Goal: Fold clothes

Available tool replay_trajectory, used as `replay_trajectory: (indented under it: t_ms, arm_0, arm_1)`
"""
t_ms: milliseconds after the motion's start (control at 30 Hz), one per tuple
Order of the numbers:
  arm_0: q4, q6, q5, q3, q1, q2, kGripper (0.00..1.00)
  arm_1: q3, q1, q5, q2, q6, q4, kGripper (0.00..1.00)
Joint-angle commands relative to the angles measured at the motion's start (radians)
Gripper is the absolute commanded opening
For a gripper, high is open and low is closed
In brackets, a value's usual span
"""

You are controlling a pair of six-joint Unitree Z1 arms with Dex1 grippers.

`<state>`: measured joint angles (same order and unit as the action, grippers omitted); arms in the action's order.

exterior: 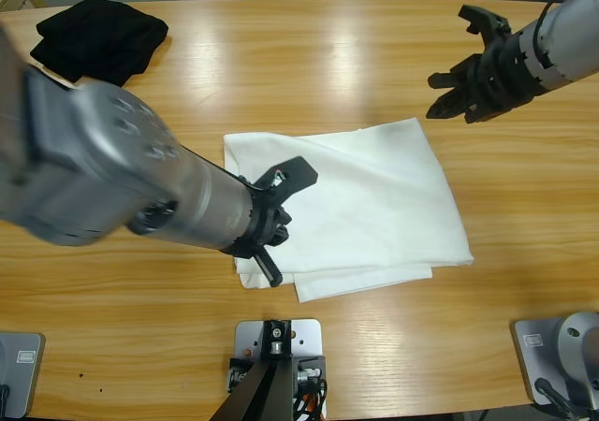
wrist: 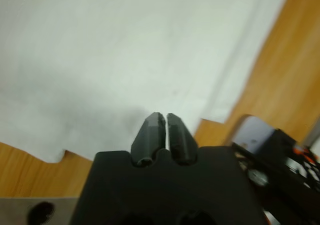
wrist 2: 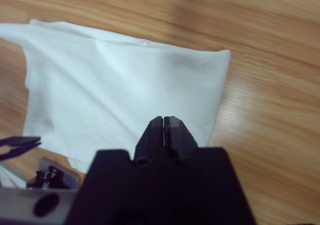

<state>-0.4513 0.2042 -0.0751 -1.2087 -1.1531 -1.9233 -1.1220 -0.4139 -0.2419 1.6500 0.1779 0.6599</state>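
- We see the folded white T-shirt [exterior: 360, 206] at the middle of the table [exterior: 281, 75]; the black garment [exterior: 98, 36] lies far from it, at a table corner.
- Left gripper [exterior: 276, 217] – over the T-shirt's edge, jaws pressed together, empty.
- Right gripper [exterior: 468, 84] – beside the T-shirt's corner; wrist view shows jaws together.

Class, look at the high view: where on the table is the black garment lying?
The black garment lies bunched at the table's far left corner in the high view, apart from the folded white T-shirt at the middle.

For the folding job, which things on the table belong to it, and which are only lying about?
Belong to the job:
- white T-shirt, lying folded at the table's middle
- black garment, bunched at the far corner

Only lying about:
- nothing else lies on the wooden table; there are only rig parts at its near edge
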Motion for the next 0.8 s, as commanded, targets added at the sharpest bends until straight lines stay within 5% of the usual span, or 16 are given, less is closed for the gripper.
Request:
replay_trajectory:
  t_ms: [33,800]
  arm_0:
    - [0.010,0.027,0.055,0.035,-0.007,-0.082,0.000]
    - [0.010,0.063,0.018,0.070,-0.005,-0.103,0.000]
  arm_1:
    - [0.044,0.034,-0.035,0.097,-0.037,-0.048,0.000]
    - [0.062,0.132,-0.042,0.409,-0.068,-0.281,0.000]
